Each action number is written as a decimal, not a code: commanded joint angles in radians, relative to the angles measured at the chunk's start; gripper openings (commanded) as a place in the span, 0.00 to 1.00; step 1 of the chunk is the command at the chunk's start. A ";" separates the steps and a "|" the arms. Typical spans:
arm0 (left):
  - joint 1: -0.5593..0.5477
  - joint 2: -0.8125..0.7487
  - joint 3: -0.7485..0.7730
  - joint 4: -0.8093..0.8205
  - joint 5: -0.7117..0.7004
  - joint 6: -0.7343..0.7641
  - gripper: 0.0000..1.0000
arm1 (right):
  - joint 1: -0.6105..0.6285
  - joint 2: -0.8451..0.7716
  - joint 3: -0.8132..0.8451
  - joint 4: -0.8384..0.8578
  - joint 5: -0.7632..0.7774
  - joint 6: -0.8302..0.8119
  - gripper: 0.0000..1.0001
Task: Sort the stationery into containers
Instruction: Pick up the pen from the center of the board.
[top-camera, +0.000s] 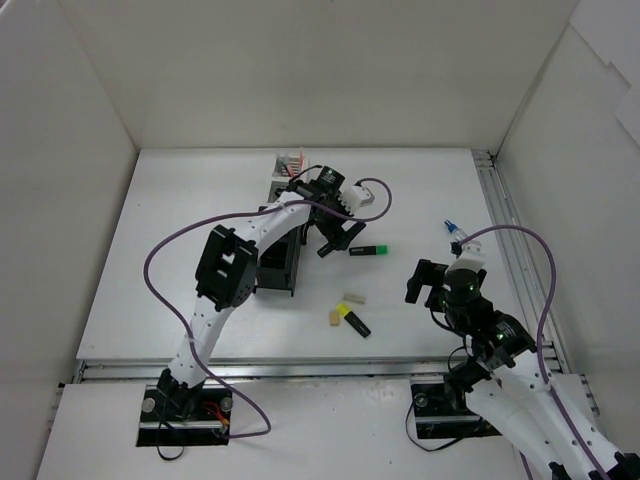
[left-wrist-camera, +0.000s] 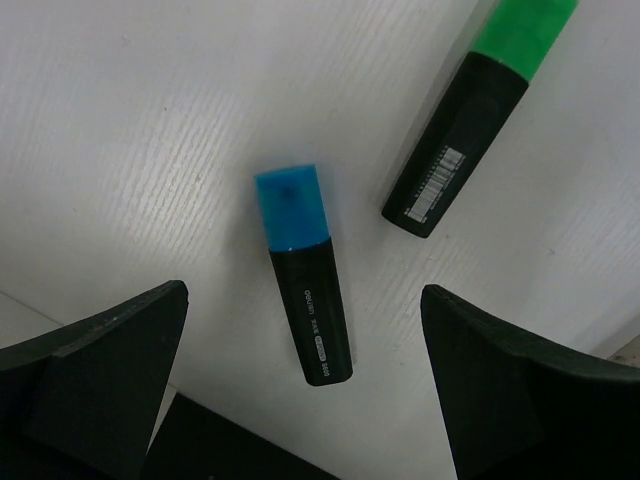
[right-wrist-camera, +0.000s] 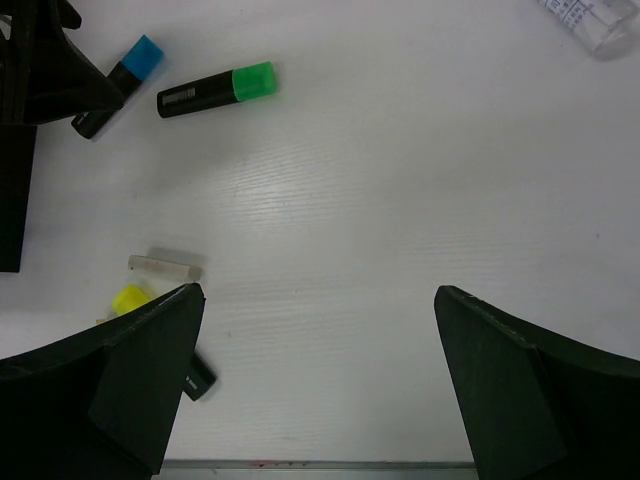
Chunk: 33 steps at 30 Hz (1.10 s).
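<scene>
Just right of the containers (top-camera: 272, 283), the left claw (left-wrist-camera: 305, 293) hangs spread wide and empty over a blue-capped highlighter (left-wrist-camera: 308, 285), one finger on either side of it and neither touching. The marker lies flat on the white bench (top-camera: 200, 200). A green-capped highlighter (left-wrist-camera: 462, 125) lies near it, apart and at an angle. My reading is that the step in hand is the pick of the blue one, with the grasp not yet made. The next move calls for a straight drop until the fingers straddle the black barrel, then a squeeze across its narrow width, keeping off the green neighbour. After that would come a short carry left to a compartment.

Both markers are short, chunky and flat-sided, with matte black plastic barrels bearing small printed labels and glossier coloured caps. They look rigid and smooth, so a centred grip on the barrel should hold better than one on the cap. The bench shows a fine ribbed grain.

Nearer the arms, a yellow-capped highlighter (top-camera: 352, 320) and a pale eraser block (top-camera: 353, 297) lie loose. The right claw (right-wrist-camera: 318, 292) is likewise spread apart and holds nothing, over bare bench
</scene>
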 joint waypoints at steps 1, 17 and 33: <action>0.003 -0.052 0.006 0.032 -0.056 -0.004 0.97 | -0.008 -0.009 0.034 0.004 0.029 -0.002 0.98; 0.003 0.062 0.018 0.044 -0.116 -0.042 0.43 | -0.011 -0.081 0.028 -0.033 0.066 -0.005 0.98; -0.006 -0.287 -0.148 0.280 -0.046 -0.108 0.00 | -0.011 -0.162 0.042 -0.059 0.058 -0.009 0.98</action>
